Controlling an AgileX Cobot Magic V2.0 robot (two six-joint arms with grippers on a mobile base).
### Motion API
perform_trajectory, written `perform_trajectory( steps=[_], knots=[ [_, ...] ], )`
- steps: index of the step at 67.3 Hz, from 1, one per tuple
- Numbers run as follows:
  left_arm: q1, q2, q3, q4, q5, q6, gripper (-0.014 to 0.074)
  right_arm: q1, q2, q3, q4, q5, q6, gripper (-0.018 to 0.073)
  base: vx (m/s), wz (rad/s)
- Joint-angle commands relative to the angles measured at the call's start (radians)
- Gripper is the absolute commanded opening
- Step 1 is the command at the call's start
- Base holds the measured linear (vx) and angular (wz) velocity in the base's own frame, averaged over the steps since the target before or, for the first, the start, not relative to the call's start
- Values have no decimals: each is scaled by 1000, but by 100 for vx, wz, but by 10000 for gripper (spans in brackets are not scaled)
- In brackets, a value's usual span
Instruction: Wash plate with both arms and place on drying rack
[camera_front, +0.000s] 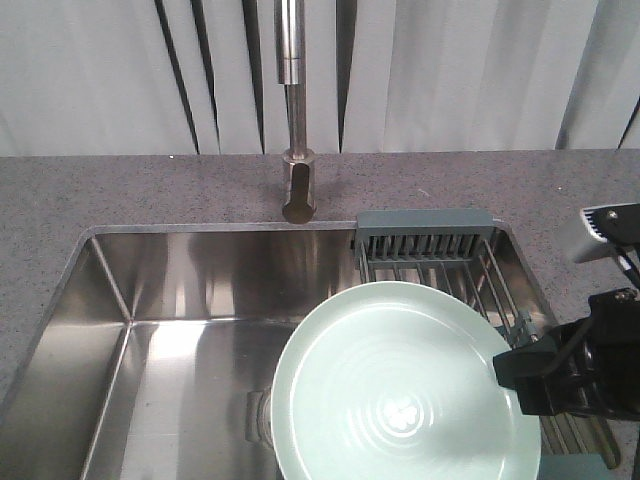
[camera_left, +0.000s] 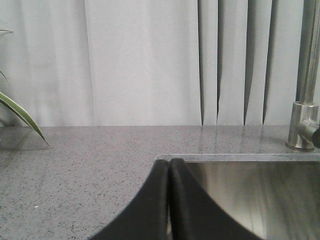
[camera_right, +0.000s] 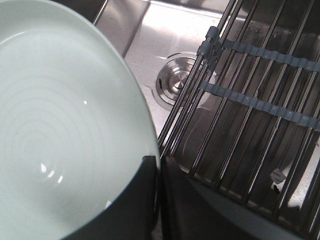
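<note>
Steel sink (camera_front: 180, 300) set in grey counter (camera_left: 75, 170); right tool (camera_right: 159, 167) grips the plate (camera_front: 400, 390), left tool (camera_left: 169, 165) clenched

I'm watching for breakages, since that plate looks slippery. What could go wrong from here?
The plate hangs over the steel sink, pinched at one rim spot by the right gripper alone; being glossy, it might slip or swing down. The left gripper is shut and empty, giving no support. The rack sits close beside the rim, so a sideways move may knock it.
</note>
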Motion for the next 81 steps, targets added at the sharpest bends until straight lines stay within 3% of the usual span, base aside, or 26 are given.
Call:
perform_trajectory(
  steps=[1,81],
  knots=[
    [-4,-13,-31,-2,-68,-5,-6,-1,-13,-26,36,-37,-11,-4,0,0],
    [-4,-13,-31,-2,-68,-5,-6,-1,-13,-26,36,-37,-11,-4,0,0]
  ],
)
